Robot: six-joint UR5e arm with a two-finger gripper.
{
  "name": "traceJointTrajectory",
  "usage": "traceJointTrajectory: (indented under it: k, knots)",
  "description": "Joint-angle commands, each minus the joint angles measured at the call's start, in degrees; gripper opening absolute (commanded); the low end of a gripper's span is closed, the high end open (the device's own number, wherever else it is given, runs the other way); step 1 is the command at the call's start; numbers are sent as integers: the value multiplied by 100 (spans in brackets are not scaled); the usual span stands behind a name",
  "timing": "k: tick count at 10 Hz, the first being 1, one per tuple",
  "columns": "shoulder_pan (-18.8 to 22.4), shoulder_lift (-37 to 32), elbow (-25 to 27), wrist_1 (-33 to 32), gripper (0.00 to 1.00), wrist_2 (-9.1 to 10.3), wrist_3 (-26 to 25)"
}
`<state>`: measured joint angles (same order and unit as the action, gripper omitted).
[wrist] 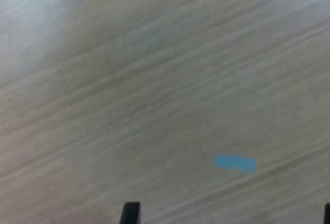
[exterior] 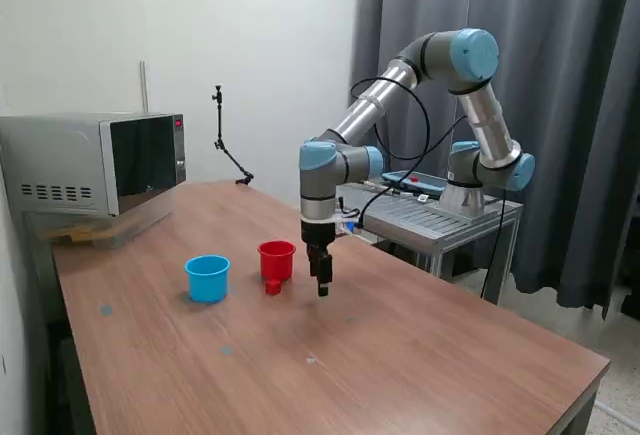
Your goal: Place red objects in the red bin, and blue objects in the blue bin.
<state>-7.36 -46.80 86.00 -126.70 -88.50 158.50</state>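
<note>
Fingers: your gripper (exterior: 323, 286) hangs over the bare table (exterior: 400, 355); the wrist view shows its tips (wrist: 130, 212) spread wide, holding nothing.
Tape: a blue strip (wrist: 235, 162) lies below.
Red cube (exterior: 272, 287): touching the red bin (exterior: 277, 260).
Blue bin (exterior: 208, 278): beside it, toward the exterior view's left.

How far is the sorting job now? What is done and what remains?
Done: unclear. The insides of the red cup and blue cup are hidden, and no blue cubes show. In hand: nothing; the gripper hangs open over the table beside the red cup. Left: at least one red cube lies against the red cup's base.
</note>
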Motion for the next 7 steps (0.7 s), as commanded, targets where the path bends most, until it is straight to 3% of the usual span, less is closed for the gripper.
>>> traceJointTrajectory:
  k: [1,4,5,7]
  knots:
    - [-63,135,-249,22,100,-88,-21]
    - [-64,407,-776,57,100,-106,-257]
    - [-64,434,-899,57,100,-114,-493]
    - [-64,469,-1050,180,100,-123,-1432]
